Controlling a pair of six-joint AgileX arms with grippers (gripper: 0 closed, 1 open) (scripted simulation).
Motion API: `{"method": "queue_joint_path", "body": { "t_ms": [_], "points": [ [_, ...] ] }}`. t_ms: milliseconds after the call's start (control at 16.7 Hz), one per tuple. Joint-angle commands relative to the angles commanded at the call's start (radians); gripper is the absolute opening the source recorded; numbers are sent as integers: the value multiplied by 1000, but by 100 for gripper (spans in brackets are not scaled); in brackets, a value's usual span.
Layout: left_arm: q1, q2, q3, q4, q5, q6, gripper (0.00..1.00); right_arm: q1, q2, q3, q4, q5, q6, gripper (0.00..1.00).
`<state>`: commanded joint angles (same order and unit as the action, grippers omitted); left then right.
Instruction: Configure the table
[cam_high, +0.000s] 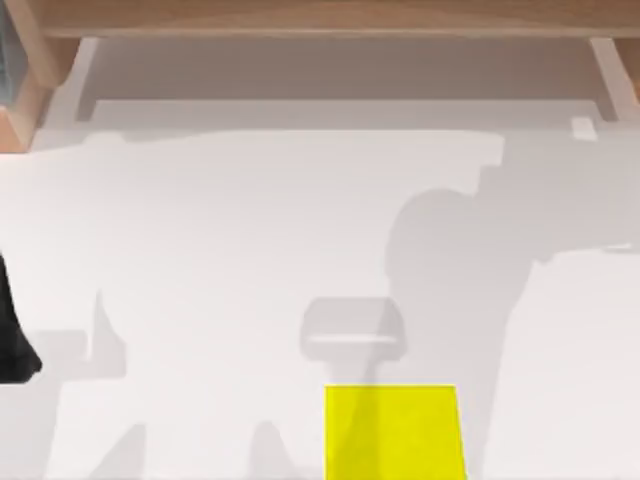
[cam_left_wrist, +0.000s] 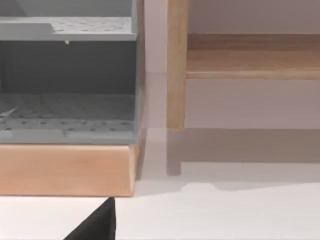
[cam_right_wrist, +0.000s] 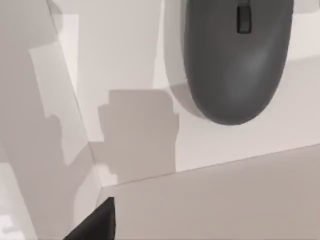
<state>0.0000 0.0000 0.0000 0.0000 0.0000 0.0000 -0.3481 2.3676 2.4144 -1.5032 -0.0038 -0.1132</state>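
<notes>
At the counter's near edge: one yellow square pad (cam_high: 395, 432) lies flat, a little right of the middle.
Counter (cam_high: 250, 230): one plain white top, crossed by soft shadows, carrying everything else.
Left arm (cam_high: 12, 335): a dark part sits at the counter's left edge.
Left gripper (cam_left_wrist: 95, 227): low over the counter, facing the shelf. I cannot tell whether its jaws are open or hold anything.
Right gripper (cam_right_wrist: 95, 225): above a white surface. The state of its jaws cannot be told either.
Mouse (cam_right_wrist: 237, 60): one, dark grey, ahead of the right gripper and apart from it. Its long axis runs away from the jaws, wheel end farther. The right arm is probably the nearer one.
Far edge: one light wooden shelf frame (cam_high: 330, 18), and one grey perforated rack (cam_left_wrist: 67, 80) on a wooden base beside its post.
</notes>
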Motion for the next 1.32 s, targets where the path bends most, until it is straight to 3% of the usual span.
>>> {"method": "queue_joint_path", "body": {
  "t_ms": [360,960,1320],
  "points": [
    [0,0,0,0,0,0,100,-1,-50,-18,-31,-5,-6,100],
    [0,0,0,0,0,0,100,-20,192,-92,273,0,-20,100],
    [0,0,0,0,0,0,100,-16,225,-95,308,-6,-16,100]
  ]
}}
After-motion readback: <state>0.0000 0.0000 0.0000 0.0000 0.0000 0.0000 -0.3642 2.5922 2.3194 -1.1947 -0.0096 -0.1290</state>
